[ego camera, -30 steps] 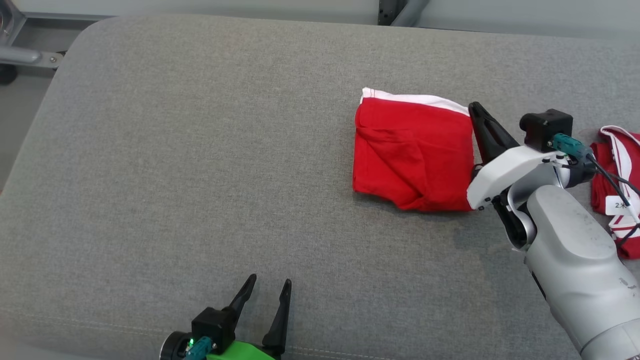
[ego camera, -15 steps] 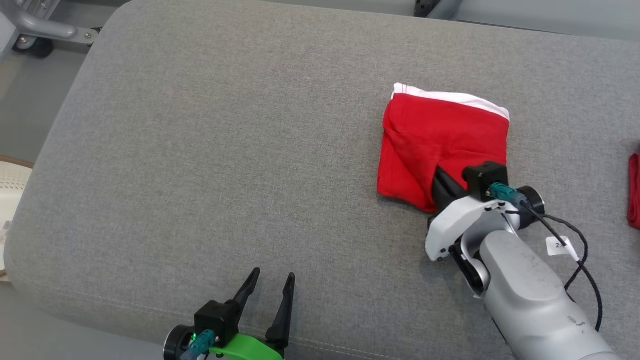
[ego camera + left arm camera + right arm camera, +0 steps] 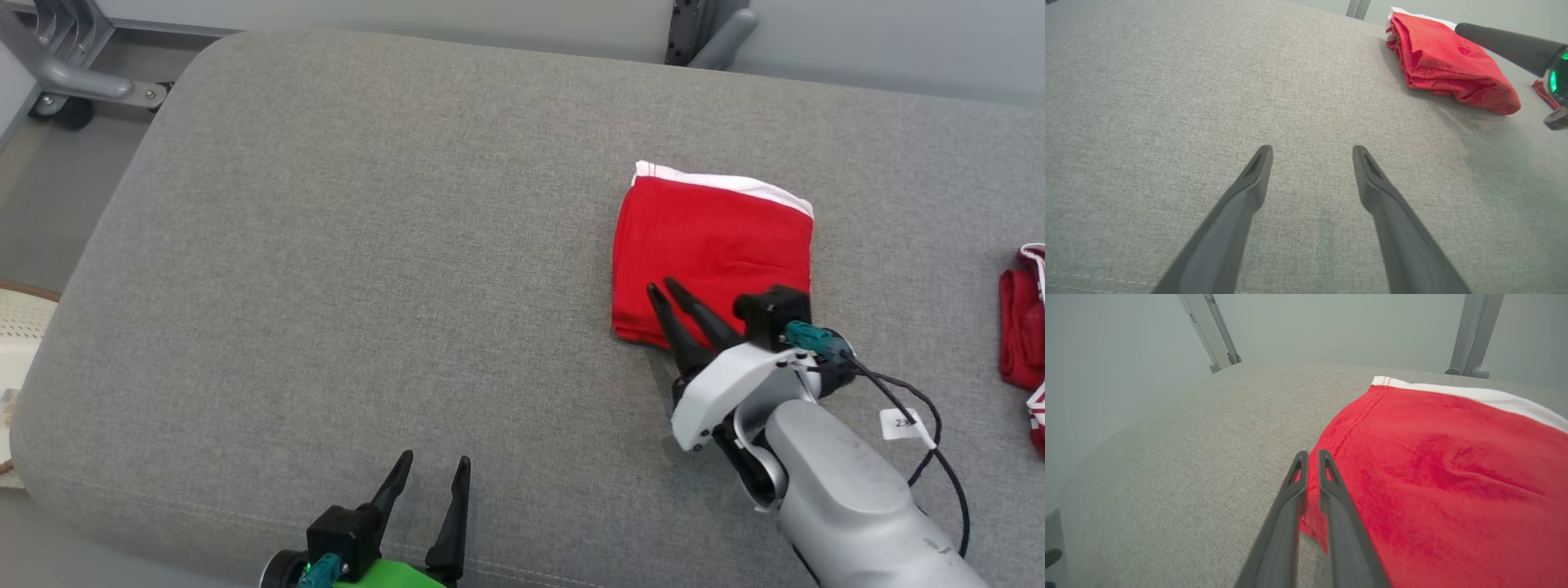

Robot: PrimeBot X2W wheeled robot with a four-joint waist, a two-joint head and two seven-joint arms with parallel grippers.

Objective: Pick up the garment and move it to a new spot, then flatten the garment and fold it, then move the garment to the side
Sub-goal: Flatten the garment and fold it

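Observation:
A folded red garment [image 3: 710,245] with a white band along its far edge lies flat on the grey cushion [image 3: 367,245], right of centre. My right gripper [image 3: 663,287] hovers at the garment's near-left corner, its fingers almost together with nothing between them. The right wrist view has those fingertips [image 3: 1311,452] over the left hem of the red garment [image 3: 1433,477]. My left gripper [image 3: 434,461] stands open and empty near the cushion's front edge, well left of the garment. In the left wrist view its spread fingers [image 3: 1312,149] point across bare cushion, the garment [image 3: 1445,61] at upper right.
Another red and white garment [image 3: 1024,327] lies at the cushion's right edge. A white tag [image 3: 902,423] hangs on the right arm's cable. A pale basket [image 3: 20,327] sits on the floor at left, and a metal frame [image 3: 65,73] stands at the back left.
The camera has shifted. My right gripper has drawn back from the garment's near edge to its near-left corner, both fingers now showing. The garment lies flatter and squarer. The left gripper has stayed put.

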